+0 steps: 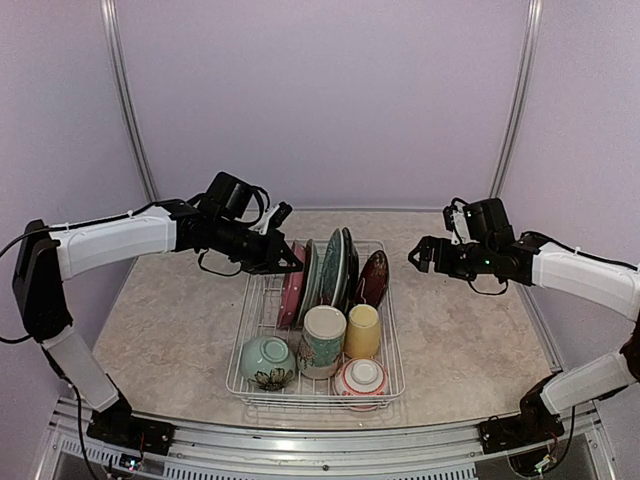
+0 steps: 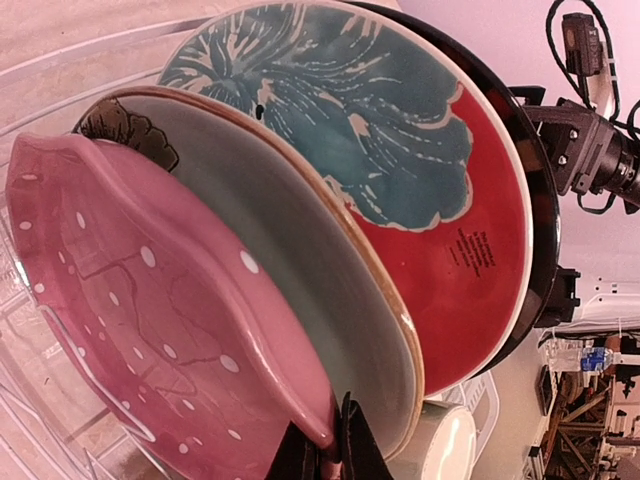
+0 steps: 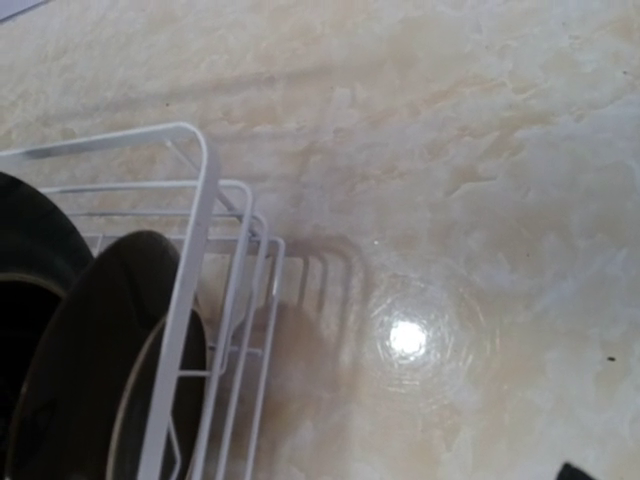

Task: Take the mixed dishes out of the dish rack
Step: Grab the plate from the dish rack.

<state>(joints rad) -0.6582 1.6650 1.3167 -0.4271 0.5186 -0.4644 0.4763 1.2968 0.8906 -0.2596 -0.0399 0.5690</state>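
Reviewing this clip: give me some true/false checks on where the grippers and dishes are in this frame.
1. The left gripper is closed on the rim of the pink plate. True.
2. The right gripper holds the yellow cup. False: the cup stands in the dish rack, and the right gripper is beside the rack, over the table, carrying nothing.
3. The pale-green bowl sits on the table outside the rack. False: it is inside the rack, at its near left corner.
4. The tall mug stands between the pale-green bowl and the yellow cup. True.
5. The pink plate lies flat on the table. False: it stands on edge in the rack.
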